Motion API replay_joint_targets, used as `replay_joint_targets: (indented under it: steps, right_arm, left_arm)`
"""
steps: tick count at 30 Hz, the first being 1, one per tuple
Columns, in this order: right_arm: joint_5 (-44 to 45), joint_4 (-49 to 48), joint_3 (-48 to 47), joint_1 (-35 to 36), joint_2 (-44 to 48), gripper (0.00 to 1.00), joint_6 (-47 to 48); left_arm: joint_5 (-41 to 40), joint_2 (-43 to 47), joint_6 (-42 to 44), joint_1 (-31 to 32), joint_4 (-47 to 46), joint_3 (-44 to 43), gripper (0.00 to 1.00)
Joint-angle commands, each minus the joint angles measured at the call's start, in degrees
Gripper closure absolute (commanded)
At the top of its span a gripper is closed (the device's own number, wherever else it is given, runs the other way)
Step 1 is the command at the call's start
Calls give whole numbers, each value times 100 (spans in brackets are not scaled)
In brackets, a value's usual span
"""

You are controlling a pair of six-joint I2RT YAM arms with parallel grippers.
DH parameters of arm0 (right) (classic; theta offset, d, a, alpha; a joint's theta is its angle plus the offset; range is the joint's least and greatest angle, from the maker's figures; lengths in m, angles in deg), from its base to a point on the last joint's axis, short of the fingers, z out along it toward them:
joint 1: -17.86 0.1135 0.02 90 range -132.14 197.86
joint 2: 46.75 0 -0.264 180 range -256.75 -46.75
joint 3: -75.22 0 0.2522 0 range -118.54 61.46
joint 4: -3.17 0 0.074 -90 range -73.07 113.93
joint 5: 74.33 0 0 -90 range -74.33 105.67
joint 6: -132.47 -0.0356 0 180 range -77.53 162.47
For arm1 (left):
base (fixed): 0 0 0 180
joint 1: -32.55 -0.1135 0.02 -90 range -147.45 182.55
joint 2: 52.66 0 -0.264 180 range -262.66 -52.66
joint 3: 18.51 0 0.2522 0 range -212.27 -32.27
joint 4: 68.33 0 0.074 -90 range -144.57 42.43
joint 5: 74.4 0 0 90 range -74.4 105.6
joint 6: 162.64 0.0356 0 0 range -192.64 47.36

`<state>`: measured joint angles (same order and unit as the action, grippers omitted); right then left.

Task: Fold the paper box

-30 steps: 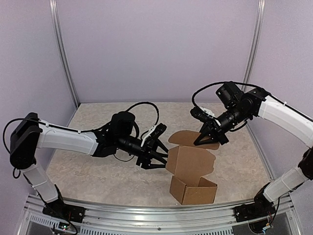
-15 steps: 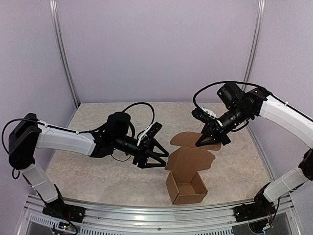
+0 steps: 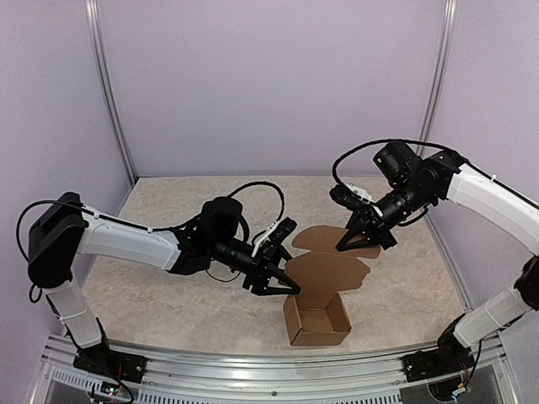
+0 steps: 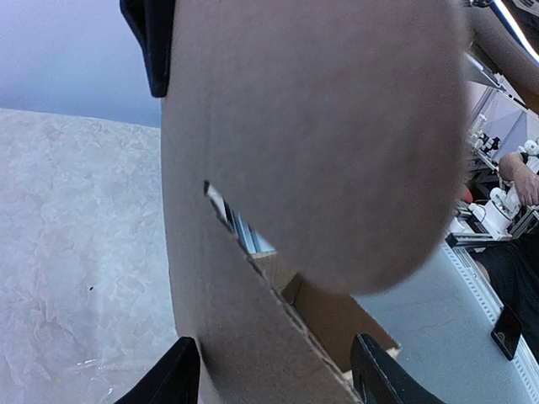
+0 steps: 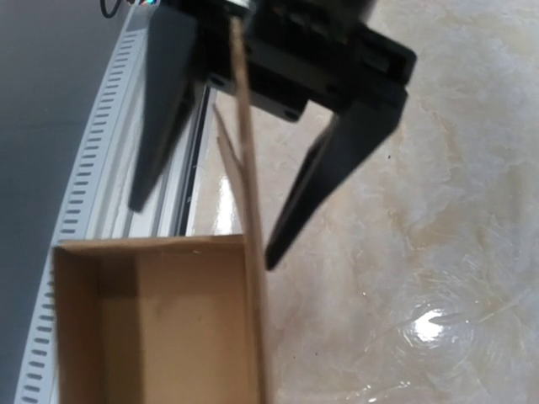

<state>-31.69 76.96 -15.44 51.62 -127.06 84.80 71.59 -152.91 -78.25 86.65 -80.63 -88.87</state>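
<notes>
**Paper box half-formed: tray up, lid panel between the two arms**

The paper box sits at the near middle of the surface, close to the front rail. Its tray is squared up and open-topped. The lid panel runs back from the tray's rear wall and ends in a rounded far flap.

Left end effector: reaches in from the left at the lid panel's left edge, jaws wide. The top view does not show which side of the card each finger is on. The right wrist view does: the panel appears edge-on as a thin line, with one dark finger on either side and a gap to the left-hand one. The left wrist view agrees, with brown card filling the frame and both fingers at the bottom, flanking the panel. A slit in the card shows there, with the tray's inside visible beyond.

Right end effector: comes down from the right onto the far flap, jaws closed on the card. Its own tips are outside the right wrist frame. That view also looks straight into the tray, which holds nothing.
</notes>
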Motion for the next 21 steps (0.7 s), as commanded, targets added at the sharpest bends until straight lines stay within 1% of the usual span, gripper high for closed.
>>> replay_joint_targets:
  steps: [1, 3, 5, 8, 11, 14, 16, 18, 21]
  right_arm:
    - [50, -68, 79, 43, 148, 100, -54]
    - [140, -209, 136, 43, 192, 100, -185]
    - [355, -459, 204, 44, 252, 100, -400]
    - [670, -702, 263, 43, 258, 100, -597]
    - [699, -593, 242, 43, 231, 100, -477]
    - [601, -475, 230, 43, 267, 100, -283]
    - [544, -362, 224, 52, 287, 100, -121]
    - [515, -196, 202, 71, 281, 100, 54]
    - [525, -46, 108, 125, 248, 100, 201]
  left_arm:
    - [-664, 10, 112, 70, 313, -106, 40]
    - [-1495, 232, 143, 82, 636, -95, 40]
    - [-2233, 509, 141, 110, 731, 72, 40]
    - [-2789, 873, 256, 243, 700, 434, 37]
    - [-2615, 1392, 524, 388, 863, 759, 35]
    - [-2152, 1925, 950, 335, 1484, 911, 37]
    - [-2133, 2174, 979, 150, 1654, 1011, 42]
    - [-1992, 2280, 928, -84, 1658, 1025, 50]
    - [-1594, 2140, 996, -279, 1769, 776, 59]
